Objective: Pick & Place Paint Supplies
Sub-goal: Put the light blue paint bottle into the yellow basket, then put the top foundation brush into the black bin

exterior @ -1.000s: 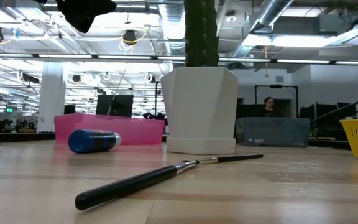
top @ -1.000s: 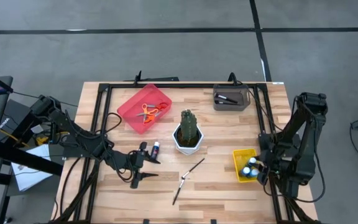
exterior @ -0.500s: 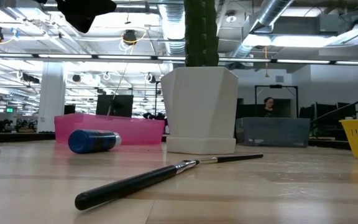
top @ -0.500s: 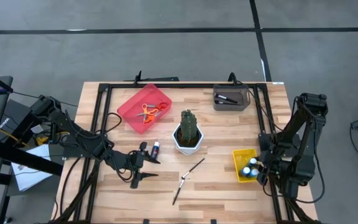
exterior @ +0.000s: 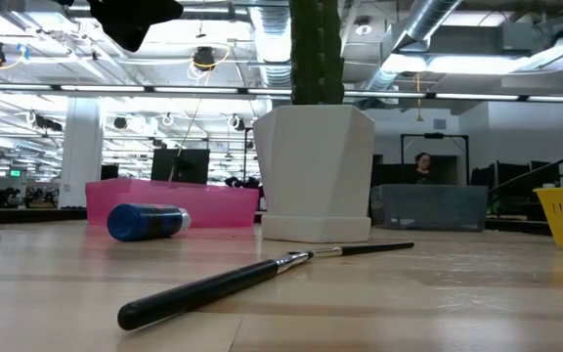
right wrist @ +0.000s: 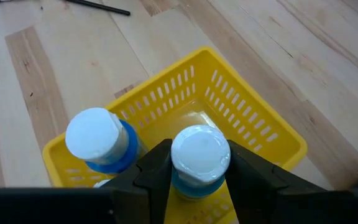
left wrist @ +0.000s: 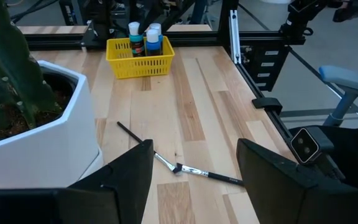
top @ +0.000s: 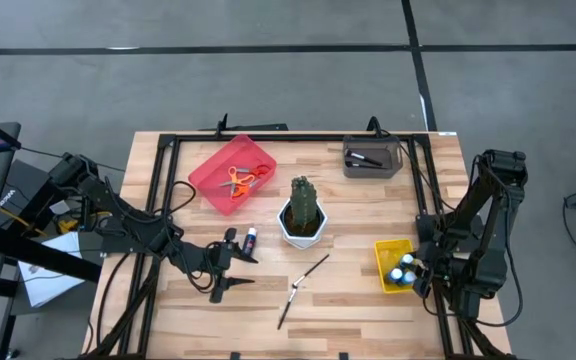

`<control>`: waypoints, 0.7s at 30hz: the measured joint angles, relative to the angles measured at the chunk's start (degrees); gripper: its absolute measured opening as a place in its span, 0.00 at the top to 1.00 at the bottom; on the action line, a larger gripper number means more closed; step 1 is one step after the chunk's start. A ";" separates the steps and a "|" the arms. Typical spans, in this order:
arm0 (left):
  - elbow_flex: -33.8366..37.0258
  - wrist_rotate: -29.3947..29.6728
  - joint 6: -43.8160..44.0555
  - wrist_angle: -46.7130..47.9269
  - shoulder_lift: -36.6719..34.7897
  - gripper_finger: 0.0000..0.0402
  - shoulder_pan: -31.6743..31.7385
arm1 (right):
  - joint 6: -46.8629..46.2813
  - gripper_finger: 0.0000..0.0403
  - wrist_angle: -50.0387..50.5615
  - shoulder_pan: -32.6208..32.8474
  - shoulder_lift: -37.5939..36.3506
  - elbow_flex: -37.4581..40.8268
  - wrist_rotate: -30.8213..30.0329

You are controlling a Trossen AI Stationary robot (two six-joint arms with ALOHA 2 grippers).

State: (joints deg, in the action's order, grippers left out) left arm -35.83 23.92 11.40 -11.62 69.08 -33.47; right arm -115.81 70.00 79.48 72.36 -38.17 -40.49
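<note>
Right gripper [right wrist: 194,171] over yellow basket [right wrist: 253,118], fingers closely flanking a white-capped blue paint bottle [right wrist: 199,158], grip uncertain, left gripper [left wrist: 194,171] parted, empty.

The wooden worktop [top: 368,210] carries a red tray [top: 233,175], grey bin [top: 372,158], yellow basket [top: 392,265], potted cactus [top: 303,212], a lying blue paint bottle [top: 251,239] and two paintbrushes [top: 301,288].

Grey floor [top: 268,90] with dark seams; bright ceiling lights [exterior: 203,59], exposed ducts [exterior: 428,29].
</note>
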 joint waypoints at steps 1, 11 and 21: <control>0.00 0.00 0.00 0.00 0.00 0.44 0.00 | -0.19 0.66 0.02 0.00 0.00 0.00 0.00; 0.00 -0.02 0.00 0.00 0.00 0.44 0.00 | -0.86 0.52 0.20 0.00 -0.02 0.00 -0.02; 0.00 -0.02 -0.17 0.00 0.00 0.44 0.00 | -2.33 0.47 0.96 0.00 -0.03 0.00 -1.34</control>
State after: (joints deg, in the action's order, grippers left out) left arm -35.83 23.90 11.22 -11.62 69.08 -33.47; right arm -118.14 70.96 79.48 72.33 -38.17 -41.83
